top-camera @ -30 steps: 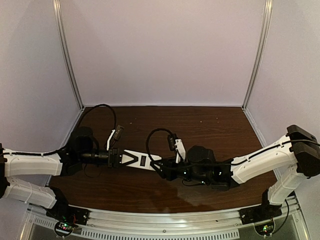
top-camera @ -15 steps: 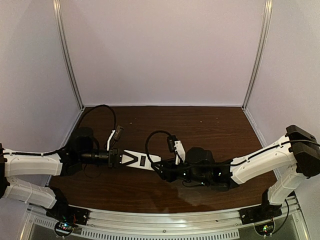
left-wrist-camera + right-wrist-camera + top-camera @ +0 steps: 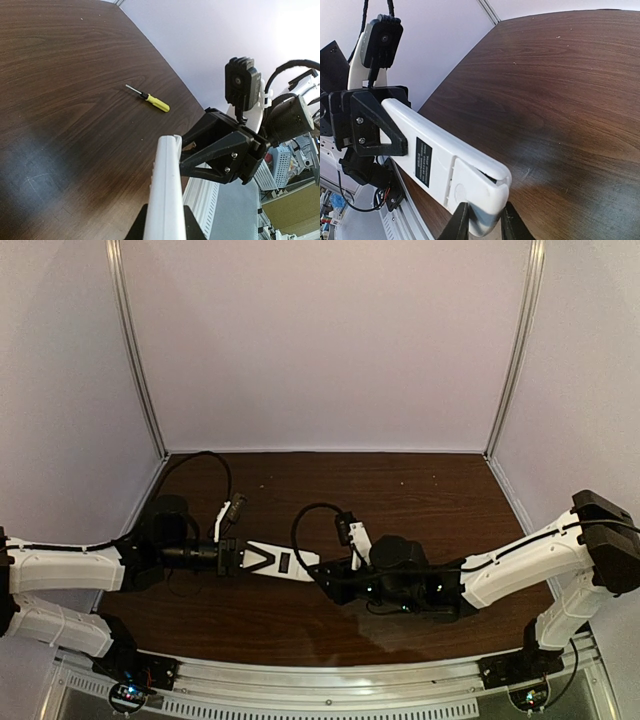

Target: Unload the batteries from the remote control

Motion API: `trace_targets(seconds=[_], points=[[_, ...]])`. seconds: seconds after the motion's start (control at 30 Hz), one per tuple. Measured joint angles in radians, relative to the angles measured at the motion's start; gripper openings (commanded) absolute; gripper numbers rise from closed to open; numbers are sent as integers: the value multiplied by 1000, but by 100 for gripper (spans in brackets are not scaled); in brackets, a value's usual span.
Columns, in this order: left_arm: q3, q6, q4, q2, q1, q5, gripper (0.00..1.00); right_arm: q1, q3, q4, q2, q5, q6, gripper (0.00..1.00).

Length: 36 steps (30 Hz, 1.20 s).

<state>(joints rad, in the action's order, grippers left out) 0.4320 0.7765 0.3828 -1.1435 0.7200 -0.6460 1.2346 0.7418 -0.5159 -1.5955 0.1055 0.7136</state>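
Both ends of remote control [image 3: 281, 561] gripped: left gripper [image 3: 238, 558] jaws closed on one end, right gripper [image 3: 481, 220] jaws pinching other.

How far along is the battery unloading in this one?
Done: the remote is lifted off the table. In hand: the left claw clamps one end, and the right claw pinches the end by the cover, where a gap shows. Left: the cover looks not yet off and no batteries are in view, so they remain to take out.

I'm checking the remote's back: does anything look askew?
Yes. The cover at the end of the remote in the right gripper is not flush: a dark gap shows along its edge, as if partly lifted.
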Motion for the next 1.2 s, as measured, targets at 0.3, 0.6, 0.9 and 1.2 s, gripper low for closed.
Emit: trace_targets(seconds=[0.3, 0.6, 0.9, 1.2], points=[[0, -2, -26, 0, -1, 23, 0, 0, 0, -11, 0, 0, -2, 13], [0, -3, -44, 0, -2, 41, 0, 4, 0, -21, 0, -6, -3, 8], [0, -8, -61, 4, -2, 43, 0, 4, 0, -22, 0, -35, -10, 0], [0, -13, -81, 26, -7, 49, 0, 4, 0, -41, -3, -55, -11, 0]])
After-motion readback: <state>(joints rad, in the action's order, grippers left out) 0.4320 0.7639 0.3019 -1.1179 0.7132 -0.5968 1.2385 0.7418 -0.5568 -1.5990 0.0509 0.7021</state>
